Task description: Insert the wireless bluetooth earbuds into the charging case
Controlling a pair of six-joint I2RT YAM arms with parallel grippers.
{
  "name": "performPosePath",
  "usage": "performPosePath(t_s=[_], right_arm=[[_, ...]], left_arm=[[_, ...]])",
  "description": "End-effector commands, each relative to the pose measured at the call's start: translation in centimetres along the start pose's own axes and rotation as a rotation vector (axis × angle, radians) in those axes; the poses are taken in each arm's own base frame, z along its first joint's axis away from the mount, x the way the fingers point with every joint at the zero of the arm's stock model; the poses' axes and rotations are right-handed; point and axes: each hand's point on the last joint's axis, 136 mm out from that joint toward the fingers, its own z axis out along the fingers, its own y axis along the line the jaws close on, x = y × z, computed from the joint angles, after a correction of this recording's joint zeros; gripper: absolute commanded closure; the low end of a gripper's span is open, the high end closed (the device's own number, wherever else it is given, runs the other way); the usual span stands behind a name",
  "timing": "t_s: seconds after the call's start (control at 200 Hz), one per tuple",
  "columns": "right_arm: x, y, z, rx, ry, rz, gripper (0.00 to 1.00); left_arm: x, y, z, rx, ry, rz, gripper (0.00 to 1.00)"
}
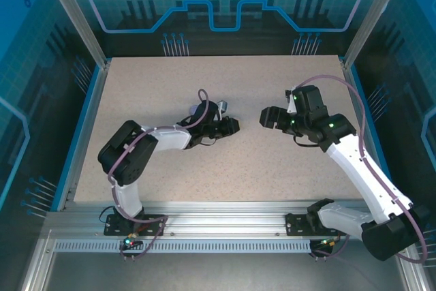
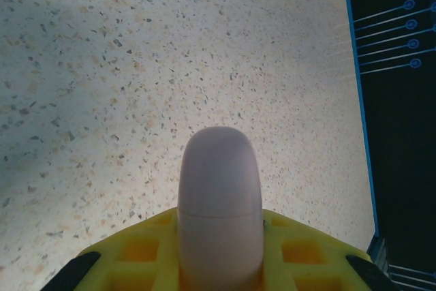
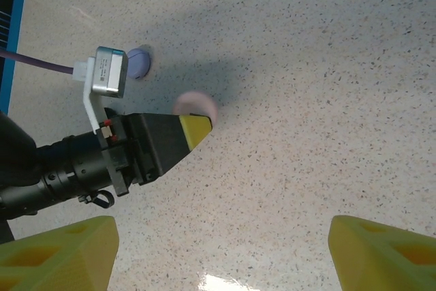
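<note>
Left wrist view has the left gripper [image 2: 220, 264] clamped on a pale pink charging case [image 2: 219, 189], which juts out ahead of its yellow fingers [image 2: 146, 253] with the speckled table [image 2: 102, 66] beyond; bare surface lies ahead and to its left, while the blue table edge [image 2: 355, 66] runs near on its right. From the right wrist view, the right gripper [image 3: 221, 233] has its jaws wide apart with nothing between them. The left gripper's tip and the pink case are just ahead of it, a small lilac rounded thing [image 3: 140, 61] lies farther beyond, and open table spreads to its right.
</note>
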Motion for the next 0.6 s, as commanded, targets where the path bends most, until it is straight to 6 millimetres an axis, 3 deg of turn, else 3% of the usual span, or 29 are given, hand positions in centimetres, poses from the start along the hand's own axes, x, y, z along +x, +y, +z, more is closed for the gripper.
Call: performPosePath(t_s=[0.0, 0.59], right_arm=[[-0.3, -0.7, 0.1, 0.013, -0.008, 0.006, 0.18], [-0.8, -0.9, 1.1, 0.017, 0.004, 0.011, 0.18]], left_arm=[[0.0, 0.2, 0.8, -0.011, 0.037, -0.049, 1.00], [2.2, 3.1, 2.2, -0.081, 0.127, -0.155, 0.98]])
